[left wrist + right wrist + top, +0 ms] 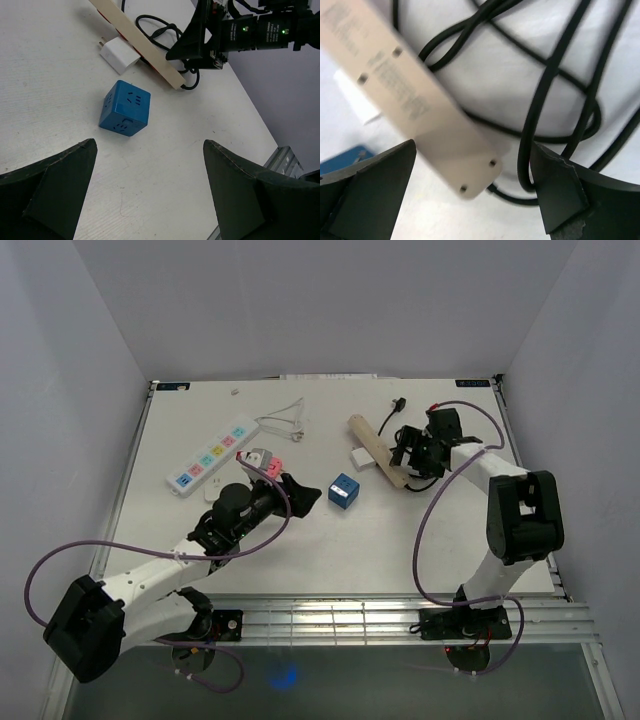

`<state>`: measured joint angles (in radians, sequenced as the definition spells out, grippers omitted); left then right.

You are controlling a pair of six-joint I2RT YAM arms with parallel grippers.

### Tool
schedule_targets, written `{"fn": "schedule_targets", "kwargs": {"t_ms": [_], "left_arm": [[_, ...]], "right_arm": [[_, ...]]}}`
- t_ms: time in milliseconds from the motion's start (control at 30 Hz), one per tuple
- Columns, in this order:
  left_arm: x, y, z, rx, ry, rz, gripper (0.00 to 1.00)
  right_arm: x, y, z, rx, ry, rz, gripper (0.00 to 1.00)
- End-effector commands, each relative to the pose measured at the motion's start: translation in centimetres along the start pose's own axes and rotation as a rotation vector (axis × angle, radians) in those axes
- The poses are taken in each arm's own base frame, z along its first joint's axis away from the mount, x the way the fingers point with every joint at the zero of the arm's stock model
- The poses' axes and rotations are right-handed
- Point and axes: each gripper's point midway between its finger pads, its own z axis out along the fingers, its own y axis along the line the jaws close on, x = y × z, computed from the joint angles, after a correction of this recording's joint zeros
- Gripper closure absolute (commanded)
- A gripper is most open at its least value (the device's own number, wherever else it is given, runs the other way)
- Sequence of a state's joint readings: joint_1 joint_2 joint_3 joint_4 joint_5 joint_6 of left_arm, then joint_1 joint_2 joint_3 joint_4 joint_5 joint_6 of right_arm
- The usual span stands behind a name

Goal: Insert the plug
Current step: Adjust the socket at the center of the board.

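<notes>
Left gripper (pixel 150 142) gapes near cube (pixel 125 108); right gripper (pixel 472 145) (wide) above strip (pixel 415 100), seemingly atop cord (pixel 547 82).

A white power strip (pixel 212 457) with coloured sockets lies diagonally on the left of the white table (pixel 340 550). A thin white cable (pixel 283 423) lies loose near its far end, a small pink-and-grey piece (pixel 263 458) just beside it
</notes>
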<state>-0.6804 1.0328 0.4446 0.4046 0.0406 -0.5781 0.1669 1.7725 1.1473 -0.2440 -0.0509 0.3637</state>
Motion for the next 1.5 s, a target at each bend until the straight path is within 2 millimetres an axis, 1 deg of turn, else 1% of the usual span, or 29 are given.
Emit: {"fn": "schedule_targets", "kwargs": {"t_ms": [0, 33, 100, 133, 167, 200, 267, 300, 333, 400, 467, 500, 533, 567, 600, 633, 667, 700, 767, 833, 900, 1000, 1167, 1200, 1267, 1333, 1367, 1433, 1467], "left_arm": [[-1.0, -0.6, -0.4, 0.013, -0.029, 0.026, 0.02], [-1.2, -0.7, -0.5, 0.012, -0.034, 0.026, 0.02], [-1.1, -0.5, -0.6, 0.002, -0.035, 0.026, 0.02], [-1.1, -0.5, -0.7, 0.001, -0.037, 0.026, 0.02], [-1.1, -0.5, -0.7, 0.002, -0.035, 0.028, 0.02], [-1.4, 0.0, -0.7, -0.025, -0.05, 0.029, 0.02], [-1.4, 0.0, -0.6, -0.027, -0.047, 0.032, 0.02], [-1.3, 0.0, -0.6, -0.026, -0.045, 0.032, 0.02], [-1.3, 0.0, -0.5, -0.026, -0.043, 0.033, 0.02], [-1.3, 0.0, -0.5, -0.026, -0.039, 0.035, 0.02], [-1.4, -0.2, -0.4, -0.022, -0.04, 0.035, 0.02], [-1.3, -0.2, -0.4, -0.021, -0.036, 0.037, 0.02], [-1.3, -0.1, -0.3, -0.022, -0.034, 0.036, 0.02], [-1.4, -0.2, -0.3, -0.021, -0.036, 0.037, 0.02], [-1.2, -0.1, -0.2, -0.024, -0.031, 0.038, 0.02], [-1.1, 0.0, -0.2, -0.025, -0.026, 0.038, 0.02], [-1.2, -0.1, -0.1, -0.023, -0.027, 0.038, 0.02], [-1.1, -0.1, -0.1, -0.024, -0.025, 0.039, 0.02], [-1.1, 0.0, 0.0, -0.026, -0.021, 0.041, 0.02], [-1.0, 0.1, 0.1, -0.029, -0.018, 0.042, 0.02], [-1.0, 0.1, 0.1, -0.031, -0.017, 0.044, 0.02], [-0.9, 0.1, 0.0, -0.031, -0.014, 0.045, 0.02], [-0.8, 0.2, 0.1, -0.034, -0.012, 0.047, 0.02], [-0.7, 0.3, 0.1, -0.037, -0.008, 0.048, 0.02], [-0.8, 0.2, 0.1, -0.035, -0.007, 0.048, 0.02], [-0.8, 0.2, 0.0, -0.035, -0.007, 0.048, 0.02], [-0.7, 0.2, 0.0, -0.036, -0.006, 0.048, 0.02], [-0.8, 0.2, 0.1, -0.036, -0.006, 0.048, 0.02], [-0.8, 0.2, 0.1, -0.036, -0.006, 0.048, 0.02]], "right_arm": [[2.6, 5.7, -2.8, -0.233, 0.037, 0.012, 0.02], [3.5, 5.9, -3.9, -0.227, 0.033, -0.002, 0.05], [3.5, 5.9, -4.9, -0.139, -0.031, -0.061, 0.1], [2.8, 5.9, -6.3, -0.119, -0.092, -0.083, 0.1], [2.3, 5.8, -6.8, -0.095, -0.129, -0.099, 0.1], [1.8, 5.6, -7.2, -0.067, -0.165, -0.147, 0.1], [0.9, 6.0, -7.9, -0.058, -0.207, -0.218, 0.1], [0.5, 5.6, -7.9, 0.013, -0.232, -0.255, 0.08], [0.6, 5.0, -7.3, 0.064, -0.227, -0.309, 0.07], [0.1, 4.8, -7.1, 0.161, -0.25, -0.37, 0.07], [0.6, 4.6, -6.1, 0.222, -0.23, -0.438, 0.07], [-0.2, 4.1, -6.4, 0.303, -0.264, -0.447, 0.07], [0.3, 4.8, -5.9, 0.33, -0.261, -0.485, 0.06], [0.3, 5.0, -5.8, 0.357, -0.266, -0.517, 0.06], [-0.2, 5.5, -6.2, 0.413, -0.299, -0.538, 0.03], [0.3, 5.4, -5.6, 0.453, -0.278, -0.568, 0.0], [0.6, 5.5, -5.4, 0.472, -0.274, -0.595, 0.07], [0.8, 5.9, -5.3, 0.498, -0.282, -0.619, 0.08], [1.3, 5.8, -4.2, 0.531, -0.258, -0.646, 0.08], [1.2, 5.4, -3.6, 0.581, -0.246, -0.661, 0.07], [1.0, 4.9, -3.5, 0.625, -0.243, -0.669, 0.07], [1.1, 4.6, -2.8, 0.651, -0.236, -0.682, 0.07], [1.5, 3.2, -1.5, 0.714, -0.203, -0.695, 0.09], [1.5, 2.7, -1.1, 0.708, -0.189, -0.683, 0.12], [1.5, 2.1, -0.5, 0.696, -0.169, -0.655, 0.14], [1.6, 1.6, 0.2, 0.652, -0.137, -0.622, 0.24], [1.8, 1.6, 0.4, 0.632, -0.124, -0.612, 0.32], [2.1, 1.6, 0.7, 0.593, -0.106, -0.593, 0.54], [2.1, 1.7, 0.6, 0.583, -0.107, -0.59, 0.7]]}}
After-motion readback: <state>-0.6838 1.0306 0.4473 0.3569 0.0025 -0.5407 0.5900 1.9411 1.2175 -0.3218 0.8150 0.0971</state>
